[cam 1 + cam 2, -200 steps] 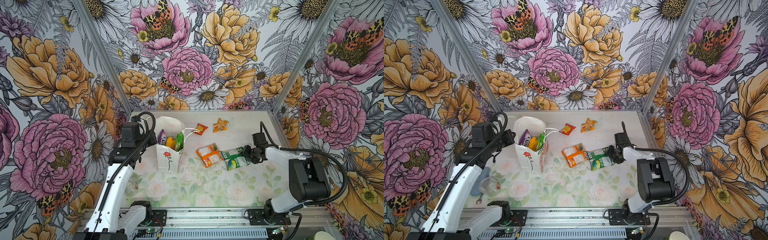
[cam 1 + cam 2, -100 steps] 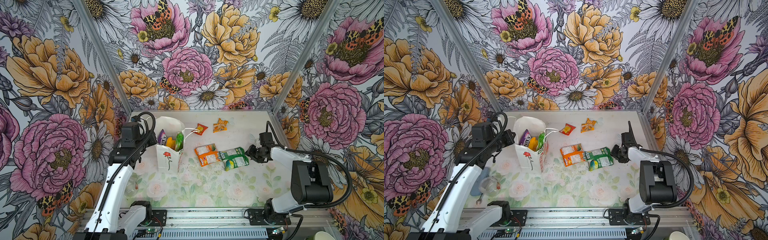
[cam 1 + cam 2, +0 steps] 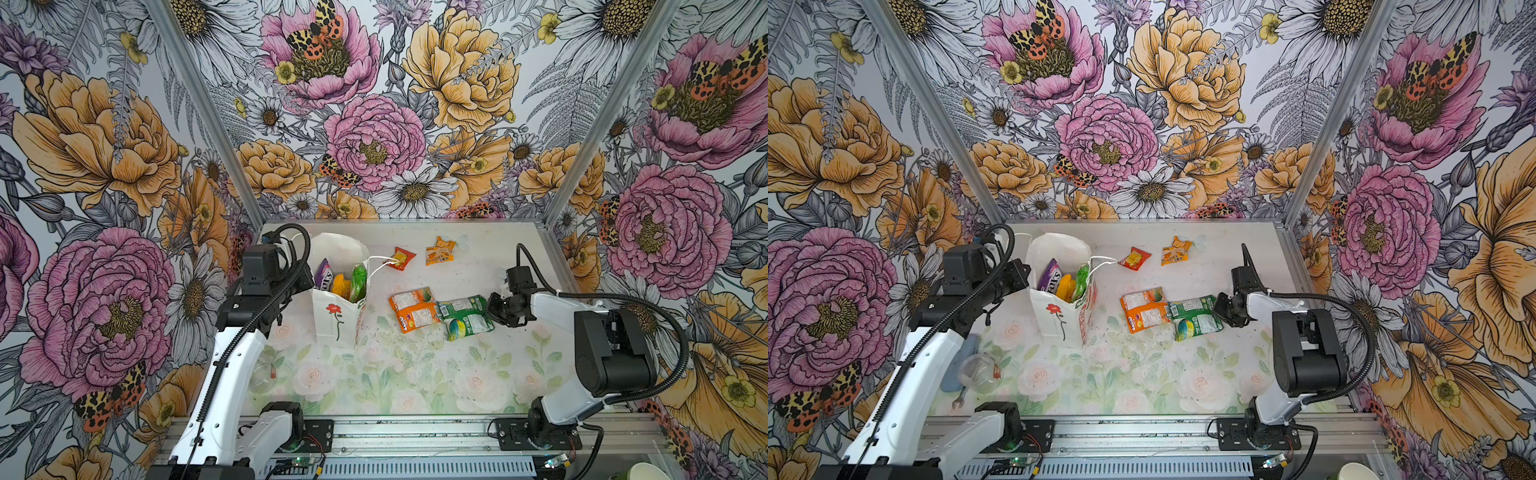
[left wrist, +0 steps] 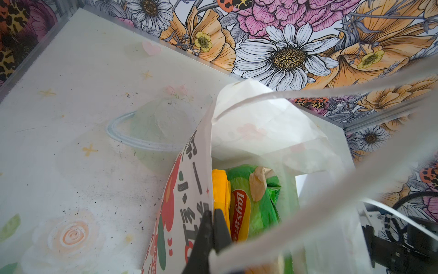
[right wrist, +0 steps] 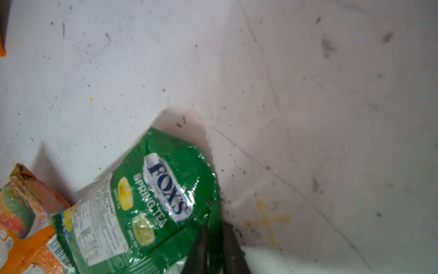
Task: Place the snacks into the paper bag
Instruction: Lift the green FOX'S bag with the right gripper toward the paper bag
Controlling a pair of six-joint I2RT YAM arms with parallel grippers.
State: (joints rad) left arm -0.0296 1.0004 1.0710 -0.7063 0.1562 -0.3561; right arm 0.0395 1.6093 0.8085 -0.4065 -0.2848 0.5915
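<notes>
Green packet [image 3: 465, 318]: lies lengthwise left-right, right end clenched in right gripper [image 3: 494, 309]; paper bag [image 3: 332, 324] well left, rim pinched by left gripper [image 4: 213, 215].

Lab test booth (floral-papered walls [image 3: 376, 137])

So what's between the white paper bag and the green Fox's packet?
An orange-and-white snack packet, touching the green Fox's packet; bare table separates it from the paper bag. Shown in both top views.
</notes>
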